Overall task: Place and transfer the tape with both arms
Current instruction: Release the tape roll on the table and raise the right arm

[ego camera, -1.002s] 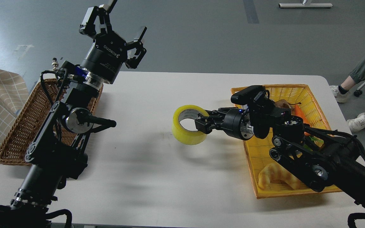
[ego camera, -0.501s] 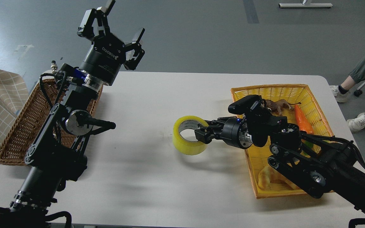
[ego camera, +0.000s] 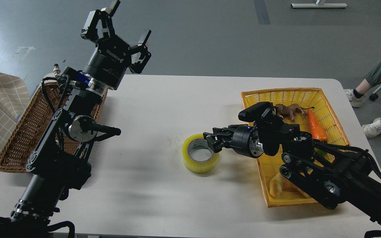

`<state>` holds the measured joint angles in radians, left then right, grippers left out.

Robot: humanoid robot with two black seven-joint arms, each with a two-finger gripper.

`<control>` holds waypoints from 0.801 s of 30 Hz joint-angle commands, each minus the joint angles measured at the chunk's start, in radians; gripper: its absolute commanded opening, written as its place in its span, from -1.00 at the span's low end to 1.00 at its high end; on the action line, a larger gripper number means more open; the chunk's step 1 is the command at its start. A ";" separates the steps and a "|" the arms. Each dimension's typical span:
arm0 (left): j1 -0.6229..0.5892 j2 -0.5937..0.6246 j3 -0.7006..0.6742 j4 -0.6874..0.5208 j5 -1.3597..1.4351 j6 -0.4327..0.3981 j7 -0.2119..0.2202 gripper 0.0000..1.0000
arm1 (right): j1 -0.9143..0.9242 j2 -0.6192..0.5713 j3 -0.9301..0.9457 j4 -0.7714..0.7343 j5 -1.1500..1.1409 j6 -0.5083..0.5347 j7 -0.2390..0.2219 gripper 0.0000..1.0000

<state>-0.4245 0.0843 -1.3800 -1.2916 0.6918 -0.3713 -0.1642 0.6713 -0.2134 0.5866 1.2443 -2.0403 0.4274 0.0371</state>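
Observation:
The yellow tape roll (ego camera: 199, 158) lies flat on the white table (ego camera: 164, 99), hole up, near the middle. My right gripper (ego camera: 209, 141) comes in from the right, low over the table. Its fingers are spread apart at the roll's right rim and do not clamp it. My left gripper (ego camera: 124, 23) is open and empty, raised high above the table's far left edge and pointing up.
A brown wicker basket (ego camera: 18, 135) stands at the left under my left arm. A yellow basket (ego camera: 283, 93) at the right holds a croissant (ego camera: 281, 185), an orange carrot (ego camera: 314, 124) and a toy animal (ego camera: 289, 109). A person's legs (ego camera: 380, 71) are at the far right.
My right gripper lowered the tape onto the table and opened. The roll now lies flat instead of hanging tilted from the fingers. My left arm has hardly moved.

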 commanded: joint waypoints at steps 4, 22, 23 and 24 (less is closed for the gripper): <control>0.004 0.000 -0.001 0.000 0.000 0.000 0.000 0.96 | 0.002 0.003 0.024 -0.003 0.000 -0.013 0.001 0.10; 0.004 -0.008 -0.001 -0.006 -0.002 0.001 -0.001 0.96 | -0.025 0.008 0.439 0.139 0.170 -0.184 0.001 1.00; 0.003 -0.008 -0.001 -0.006 -0.002 0.003 -0.001 0.96 | -0.039 0.006 0.472 0.148 0.245 -0.182 0.001 1.00; 0.001 -0.008 0.001 -0.006 -0.002 0.003 0.000 0.96 | -0.044 0.002 0.486 0.153 0.279 -0.182 0.001 1.00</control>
<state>-0.4203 0.0786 -1.3806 -1.2968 0.6911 -0.3731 -0.1659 0.6474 -0.2064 0.9962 1.3702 -1.9000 0.2432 0.0384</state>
